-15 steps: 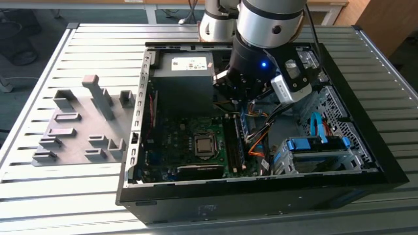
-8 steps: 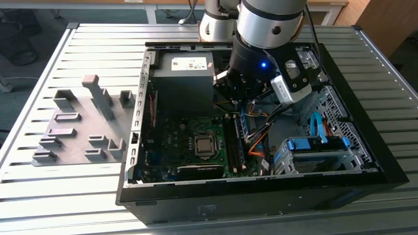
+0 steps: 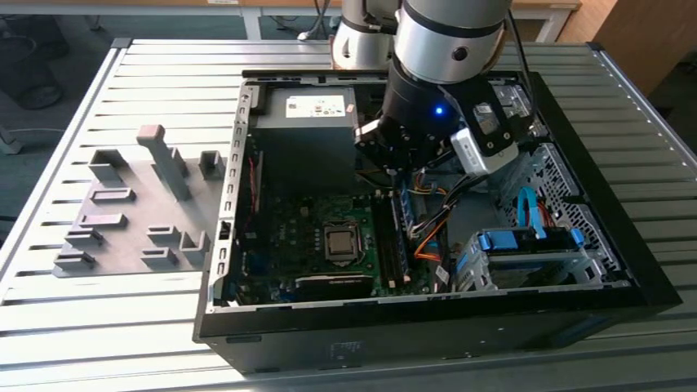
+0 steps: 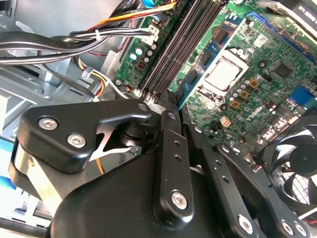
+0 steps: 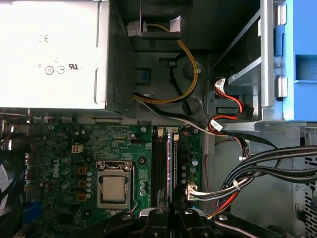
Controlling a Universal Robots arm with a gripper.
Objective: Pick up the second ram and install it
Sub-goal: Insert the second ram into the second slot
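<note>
My gripper point(image 3: 399, 173) hangs inside the open computer case point(image 3: 234, 204), over the motherboard's memory slots point(image 3: 394, 245). Its black fingers point(image 4: 167, 144) are pressed together on a thin blue-green stick seen edge-on, the second ram point(image 5: 168, 168). In the first wrist view the stick runs from the gripper point(image 5: 171, 212) along the dark memory slots point(image 5: 159, 163). In the second wrist view the ram point(image 4: 184, 95) shows as a long blue stick reaching out from the gripper point(image 4: 171, 99), close above the slots point(image 4: 183, 44). I cannot tell whether the ram touches a slot.
The processor socket point(image 5: 113, 189) lies beside the slots and the power supply point(image 5: 49, 54) fills one corner. Cable bundles point(image 5: 257, 168) and a blue drive cage point(image 3: 523, 245) crowd the other side. A grey plate with fixture blocks point(image 3: 130, 220) lies at the exterior view's left.
</note>
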